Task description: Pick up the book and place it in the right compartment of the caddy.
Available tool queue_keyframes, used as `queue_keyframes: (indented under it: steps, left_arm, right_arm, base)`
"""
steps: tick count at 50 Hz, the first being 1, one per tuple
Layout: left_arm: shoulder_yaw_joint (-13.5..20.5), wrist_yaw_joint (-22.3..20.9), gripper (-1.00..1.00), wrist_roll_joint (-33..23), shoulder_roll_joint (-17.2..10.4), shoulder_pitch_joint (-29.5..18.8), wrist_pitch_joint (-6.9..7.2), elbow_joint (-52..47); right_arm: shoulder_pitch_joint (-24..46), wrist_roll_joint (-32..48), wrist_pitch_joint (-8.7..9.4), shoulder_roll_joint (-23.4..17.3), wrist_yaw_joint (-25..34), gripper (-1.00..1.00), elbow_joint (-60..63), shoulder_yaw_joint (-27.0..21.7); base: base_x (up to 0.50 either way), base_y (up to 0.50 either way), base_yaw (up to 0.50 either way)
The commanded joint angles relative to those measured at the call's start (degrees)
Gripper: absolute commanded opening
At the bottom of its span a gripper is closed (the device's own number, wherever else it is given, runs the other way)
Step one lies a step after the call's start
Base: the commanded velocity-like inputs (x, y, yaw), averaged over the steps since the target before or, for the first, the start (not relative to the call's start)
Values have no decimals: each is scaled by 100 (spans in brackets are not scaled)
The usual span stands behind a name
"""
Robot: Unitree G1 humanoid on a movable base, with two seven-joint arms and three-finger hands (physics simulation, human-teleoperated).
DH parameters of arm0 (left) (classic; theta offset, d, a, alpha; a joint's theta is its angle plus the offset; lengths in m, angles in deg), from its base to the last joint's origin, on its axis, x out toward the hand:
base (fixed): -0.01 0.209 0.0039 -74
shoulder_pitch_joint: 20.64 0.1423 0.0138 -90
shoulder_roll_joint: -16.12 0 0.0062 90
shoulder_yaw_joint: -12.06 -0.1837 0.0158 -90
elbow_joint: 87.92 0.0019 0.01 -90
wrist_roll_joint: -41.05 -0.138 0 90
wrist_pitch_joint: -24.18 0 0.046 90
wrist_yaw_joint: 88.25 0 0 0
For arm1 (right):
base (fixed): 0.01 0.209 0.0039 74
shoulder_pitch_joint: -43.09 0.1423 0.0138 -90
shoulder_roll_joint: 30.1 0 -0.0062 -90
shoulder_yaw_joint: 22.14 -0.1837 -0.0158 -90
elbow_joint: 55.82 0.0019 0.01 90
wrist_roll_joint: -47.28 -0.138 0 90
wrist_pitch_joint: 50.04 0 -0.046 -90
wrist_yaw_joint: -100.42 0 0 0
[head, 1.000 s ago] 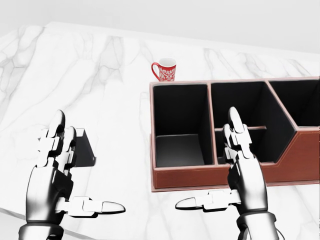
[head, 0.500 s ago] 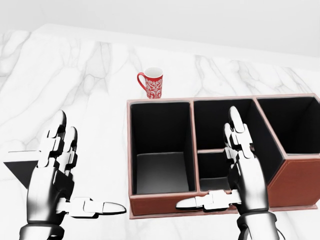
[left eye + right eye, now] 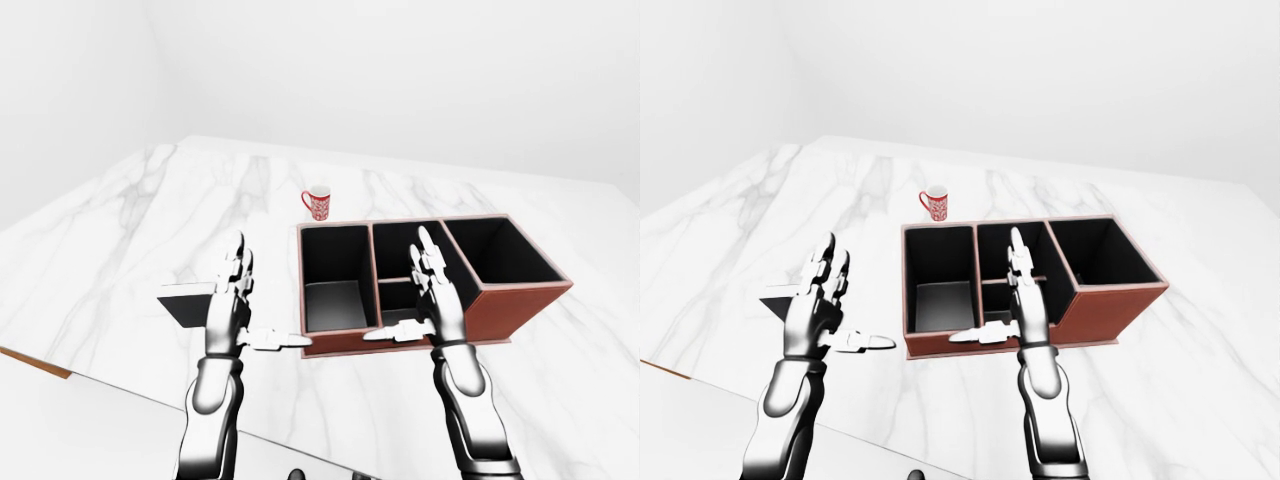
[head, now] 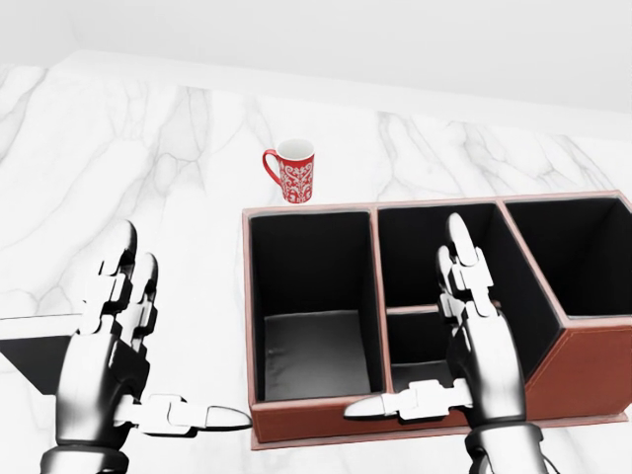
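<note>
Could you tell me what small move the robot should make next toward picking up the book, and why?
Probably move the left hand left toward the book and keep its fingers open. That hand is open and raised in front and to the right of the dark book standing upright on the marble counter, left of the caddy. The right hand is open too, in front of the caddy's middle, holding nothing.

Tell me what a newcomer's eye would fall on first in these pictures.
The brown caddy with black compartments stands out at the head view's right on the white marble counter. A red patterned mug stands just above its left end. The open left hand and right hand rise at the bottom, a dark book behind the left.
</note>
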Motion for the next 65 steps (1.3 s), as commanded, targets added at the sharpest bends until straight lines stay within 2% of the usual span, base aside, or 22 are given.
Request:
queue_keyframes:
  steps: [1, 11, 16, 20, 22, 25, 29, 30, 31, 32, 36, 37, 38, 42, 44, 48, 53, 54, 55, 57, 60, 65]
  left_arm:
    - [-78, -73, 100, -59, -2, 95, 0, -137]
    - [78, 124, 100, 58, 6, -31, 104, -469]
    - [270, 56, 100, 235, -34, 60, 74, -628]
    - [329, 43, 100, 218, -51, -58, 88, -572]
    - [332, 49, 100, 72, -78, -120, 44, -515]
    - [372, 21, 100, -206, -157, -200, 114, -592]
    - [574, -204, 100, -1317, -512, -715, 766, -837]
    - [600, -333, 100, -1659, -624, -877, 997, -863]
    - [587, -482, 100, -1988, -712, -981, 1000, -845]
    - [596, -622, 100, -2257, -770, -1076, 1000, -842]
    - [697, -1412, 100, -3495, -1191, -1700, 1000, -466]
    - [737, -1802, 100, -3856, -1453, -1976, 1000, -272]
    - [804, -1903, 100, -4041, -1529, -2102, 1000, -73]
    - [1046, -2430, 100, -4694, -2148, -2796, 509, 1013]
    - [1057, -2632, 100, -5041, -2381, -2999, 248, 1550]
    - [1101, -3532, 100, -5531, -2710, -3243, 186, 2279]
    - [1155, -3532, 100, -6020, -3116, -3714, 0, 3078]
    - [1161, -3532, 100, -5997, -3171, -4110, 0, 3479]
    - [1106, -3532, 100, -6039, -3238, -4231, 0, 3622]
    - [998, -3532, 100, -6170, -3300, -4294, 0, 3875]
    - [886, -3532, 100, -6438, -3347, -4316, 0, 4123]
    - [819, -3532, 100, -6825, -3304, -4400, 8, 4351]
  right_arm:
    - [-17, -2, -10, 5, 21, 100, -135, 15]
    - [-54, -12, 267, 8, 55, 100, 380, 41]
    - [-115, -14, 97, 14, 47, 100, 299, 62]
    - [-22, 26, 452, 24, 19, 100, 571, 90]
    - [-28, 35, 78, 22, -1, 100, 200, 88]
    - [-48, 43, 4, 24, -4, 100, 138, 103]
    - [-60, 48, 251, 20, 5, 100, 409, 107]
    - [-83, 44, 63, 23, -2, 100, 241, 108]
    - [-80, 48, 201, 23, 3, 100, 376, 114]
    - [-70, 55, 376, 22, 8, 100, 544, 121]
    - [-36, 51, -10, 18, -21, 100, 108, 87]
    - [10, 46, 357, 11, -3, 100, 438, 78]
    - [10, 47, 329, 13, -5, 100, 409, 76]
    - [-35, 39, -10, 15, -19, 100, 88, 67]
    - [-27, 35, 357, 12, 1, 100, 480, 69]
    - [-70, 84, -10, 24, -39, 100, 141, 101]
    - [-31, 97, 190, 17, -28, 100, 353, 106]
    - [-29, 91, -1, 20, -38, 100, 160, 99]
    - [0, 93, 258, 19, -25, 100, 387, 102]
    - [-26, 105, -10, 27, -46, 100, 112, 116]
    - [-40, 117, 232, 24, -28, 100, 409, 134]
    - [-63, 91, -10, 20, -38, 100, 132, 102]
  base:
    - [0, 0, 0]
    - [0, 0, 0]
    - [0, 0, 0]
    - [0, 0, 0]
    - [0, 0, 0]
    - [0, 0, 0]
    - [0, 0, 0]
    - [0, 0, 0]
    - [0, 0, 0]
    - [0, 0, 0]
    - [0, 0, 0]
    - [0, 0, 0]
    - [0, 0, 0]
    - [0, 0, 0]
    - [0, 0, 0]
    - [0, 0, 0]
    - [0, 0, 0]
    - [0, 0, 0]
    - [0, 0, 0]
    - [0, 0, 0]
    - [0, 0, 0]
    - [0, 0, 0]
